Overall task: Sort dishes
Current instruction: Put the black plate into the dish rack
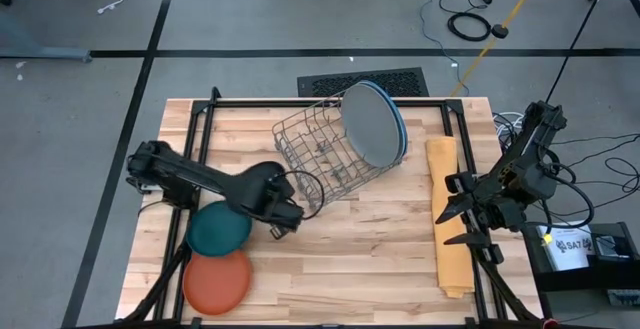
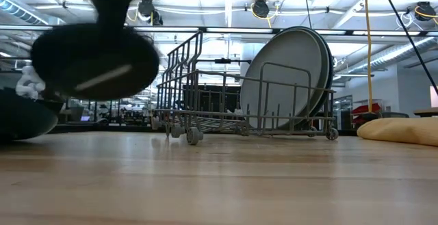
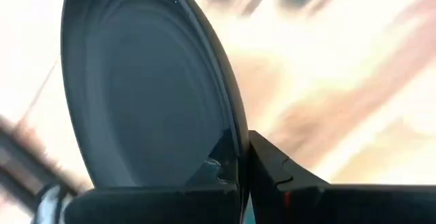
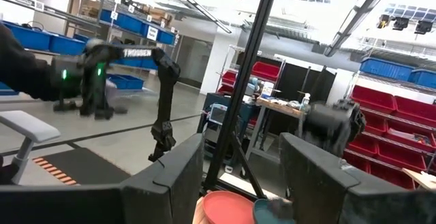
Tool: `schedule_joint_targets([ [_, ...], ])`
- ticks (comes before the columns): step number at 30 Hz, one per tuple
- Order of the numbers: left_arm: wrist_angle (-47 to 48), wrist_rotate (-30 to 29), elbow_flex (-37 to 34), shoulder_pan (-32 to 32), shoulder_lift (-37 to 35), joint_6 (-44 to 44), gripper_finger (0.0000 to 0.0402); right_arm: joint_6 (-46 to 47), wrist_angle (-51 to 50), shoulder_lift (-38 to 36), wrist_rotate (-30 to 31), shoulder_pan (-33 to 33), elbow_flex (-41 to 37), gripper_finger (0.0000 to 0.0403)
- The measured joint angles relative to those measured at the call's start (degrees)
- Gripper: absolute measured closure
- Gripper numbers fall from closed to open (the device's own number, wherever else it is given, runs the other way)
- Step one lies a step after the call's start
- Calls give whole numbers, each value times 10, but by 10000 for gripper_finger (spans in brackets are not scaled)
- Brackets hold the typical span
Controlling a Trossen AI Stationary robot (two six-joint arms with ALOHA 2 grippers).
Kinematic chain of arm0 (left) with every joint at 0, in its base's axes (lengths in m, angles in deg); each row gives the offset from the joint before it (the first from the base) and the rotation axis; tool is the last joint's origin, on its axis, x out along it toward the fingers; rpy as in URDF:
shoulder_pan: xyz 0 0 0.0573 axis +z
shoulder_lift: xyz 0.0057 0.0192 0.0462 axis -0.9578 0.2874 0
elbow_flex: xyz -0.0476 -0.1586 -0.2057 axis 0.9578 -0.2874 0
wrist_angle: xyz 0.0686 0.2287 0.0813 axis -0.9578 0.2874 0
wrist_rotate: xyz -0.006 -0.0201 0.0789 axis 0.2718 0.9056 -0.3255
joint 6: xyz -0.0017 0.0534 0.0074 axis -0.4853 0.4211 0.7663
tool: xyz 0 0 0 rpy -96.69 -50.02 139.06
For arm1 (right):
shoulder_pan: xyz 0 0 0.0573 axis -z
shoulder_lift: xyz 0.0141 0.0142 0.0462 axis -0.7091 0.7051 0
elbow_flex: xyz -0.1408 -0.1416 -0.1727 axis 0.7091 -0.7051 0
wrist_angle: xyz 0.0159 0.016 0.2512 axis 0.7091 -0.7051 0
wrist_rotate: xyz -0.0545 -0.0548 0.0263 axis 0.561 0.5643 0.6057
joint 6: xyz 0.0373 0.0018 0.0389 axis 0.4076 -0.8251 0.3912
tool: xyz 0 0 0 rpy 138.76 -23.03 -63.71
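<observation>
Left gripper (image 1: 285, 209), table centre-left, pinches the small round black plastic plate (image 3: 146, 94) by its rim, aloft at seven o'clock of the grey wire rack (image 1: 330, 154); next, likely slotting it upright there; right gripper (image 1: 450, 214) waits, fingers spread, empty.

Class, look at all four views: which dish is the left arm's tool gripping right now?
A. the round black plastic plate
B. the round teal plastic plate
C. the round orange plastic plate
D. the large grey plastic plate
A: the left wrist view shows the left tool shut on the rim of the round black plastic plate, lifted off the table in the low view.
</observation>
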Motion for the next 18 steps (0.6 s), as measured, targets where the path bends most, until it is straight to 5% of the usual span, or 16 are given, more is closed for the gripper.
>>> schedule_joint_targets([
  [4,-5,-44,88,-33,-37,-2,398,0,-1,0,0,0,0,218],
  [8,-56,-161,172,-75,-68,17,398,0,-3,0,0,0,0,218],
  [13,-305,-321,193,-98,-94,184,398,-3,-4,0,0,0,0,218],
  [18,-495,-354,168,-56,-77,284,398,-2,-3,0,0,0,0,218],
])
